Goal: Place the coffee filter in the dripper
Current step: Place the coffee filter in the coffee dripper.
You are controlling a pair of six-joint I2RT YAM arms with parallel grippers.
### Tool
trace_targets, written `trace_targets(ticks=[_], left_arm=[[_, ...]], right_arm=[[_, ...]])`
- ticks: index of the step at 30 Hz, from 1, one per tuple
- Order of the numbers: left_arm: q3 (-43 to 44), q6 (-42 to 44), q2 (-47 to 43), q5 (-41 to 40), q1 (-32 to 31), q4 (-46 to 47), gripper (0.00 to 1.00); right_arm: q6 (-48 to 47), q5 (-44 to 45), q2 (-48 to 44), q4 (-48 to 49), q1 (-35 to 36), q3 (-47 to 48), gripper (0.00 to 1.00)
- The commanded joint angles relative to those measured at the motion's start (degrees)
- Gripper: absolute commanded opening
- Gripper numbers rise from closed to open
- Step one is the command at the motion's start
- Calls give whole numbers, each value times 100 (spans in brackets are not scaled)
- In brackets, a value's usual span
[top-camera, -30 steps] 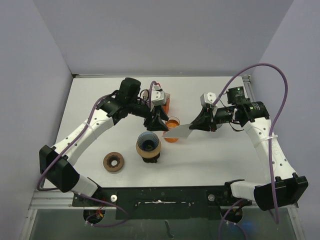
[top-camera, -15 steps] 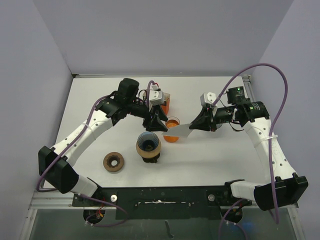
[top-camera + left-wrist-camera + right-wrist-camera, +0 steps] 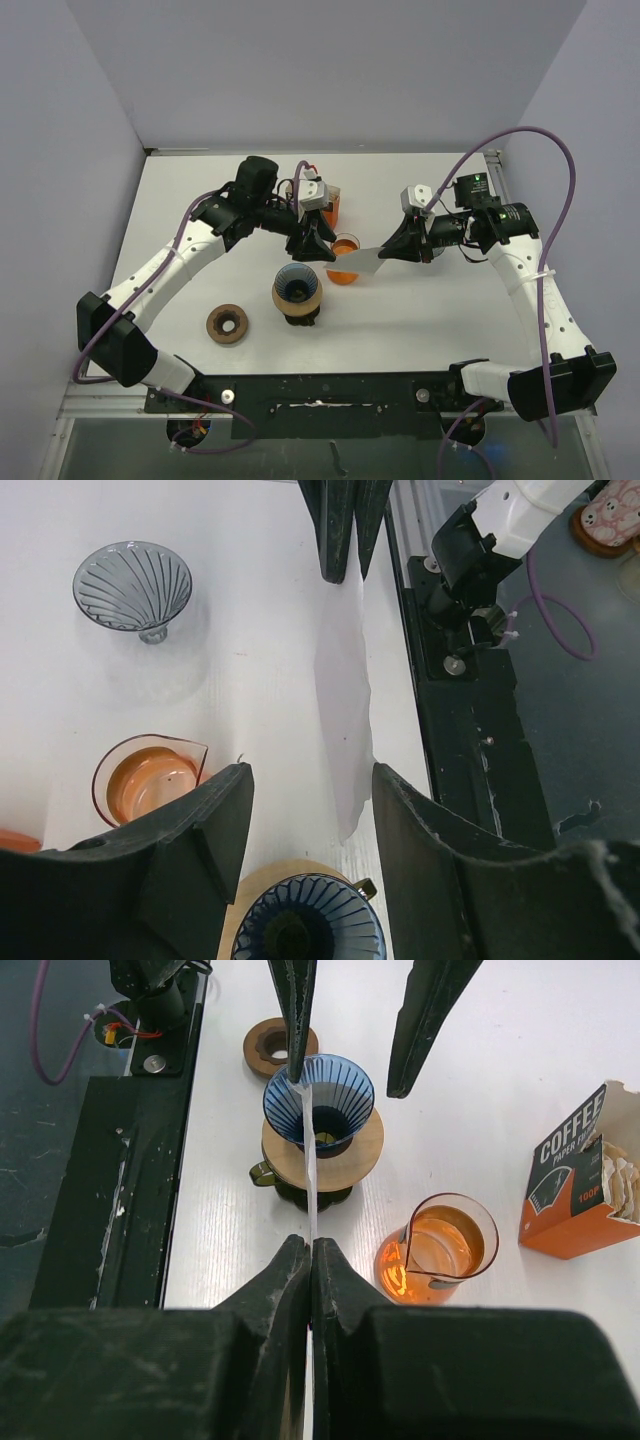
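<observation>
right gripper (image 3: pixel 312 1250) is clamping the coffee filter (image 3: pixel 357 263) by one edge, jaws pressed together on the paper. the filter is hanging in the air as a flat white sheet, stretching from the right gripper toward the left gripper (image 3: pixel 310 775), above the table (image 3: pixel 430 310) and not in anything yet. the left gripper is sitting with jaws apart, gripping nothing. in the left wrist view the filter's free end is reaching into the gap between its fingers (image 3: pixel 200 830), running close along one of them; can't tell whether it is touching. the blue dripper (image 3: pixel 318 1095) is sitting upright on a wooden stand (image 3: pixel 322 1155), just below and beside the filter's free end, with no paper inside. an orange glass server (image 3: pixel 437 1250) is standing just beside the stand, partly under the sheet in the top view. the filter box (image 3: pixel 575 1175) is standing behind the server. a brown ring (image 3: pixel 227 324) is lying well to the left of the stand. a clear glass cone (image 3: pixel 133 580) is standing near the right gripper.
</observation>
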Motion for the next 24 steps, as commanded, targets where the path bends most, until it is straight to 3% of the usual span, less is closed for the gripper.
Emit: trace_targets(ticks=[1,24], left_arm=[[195,-52,35,60,-2,303,47],[309,128,192,-162,-338,115,43]], right_arm=[[-26,-206,-150,111,6,26,0],[-4,-285,-41,94,9,122,0]])
